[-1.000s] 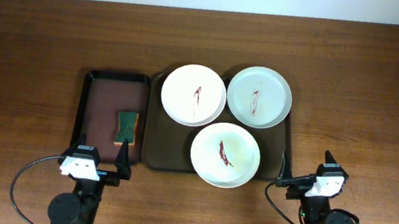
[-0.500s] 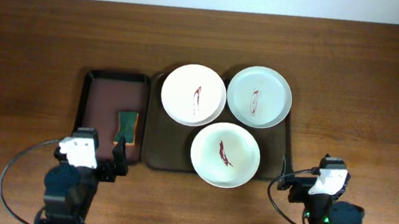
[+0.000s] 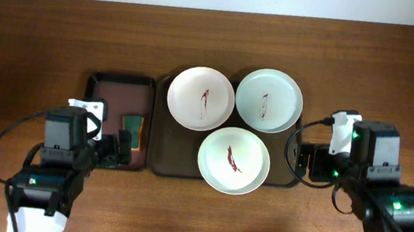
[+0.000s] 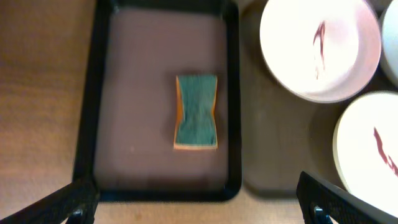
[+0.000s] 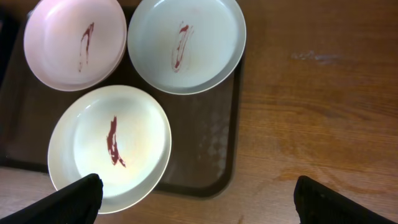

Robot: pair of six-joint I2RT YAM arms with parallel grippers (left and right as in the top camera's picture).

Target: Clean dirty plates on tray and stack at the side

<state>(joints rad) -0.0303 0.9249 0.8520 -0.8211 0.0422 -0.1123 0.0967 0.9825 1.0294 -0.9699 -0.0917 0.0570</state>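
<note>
Three white plates, each with a dark red smear, lie on the dark brown tray [image 3: 164, 146]: back left [image 3: 201, 98], back right [image 3: 269, 100] and front [image 3: 233, 160]. My left gripper [image 3: 115, 151] is open and empty over the front edge of the small tray; in the left wrist view [image 4: 196, 208] its fingers frame that edge. My right gripper [image 3: 307, 160] is open and empty at the tray's right edge. The right wrist view [image 5: 199, 202] shows the plates [image 5: 74, 43], [image 5: 186, 43], [image 5: 109, 149] and the tray [image 5: 211, 149].
A narrow reddish-brown tray with a black rim [image 3: 108, 89] stands left of the big tray and holds a green and orange sponge [image 3: 133, 129]. The sponge also shows in the left wrist view [image 4: 196, 112]. Bare wooden table lies all around.
Both arms have lifted from the table's front edge and moved toward the trays. The left now reaches the small tray's front, the right the big tray's right edge. The plates have not moved.
</note>
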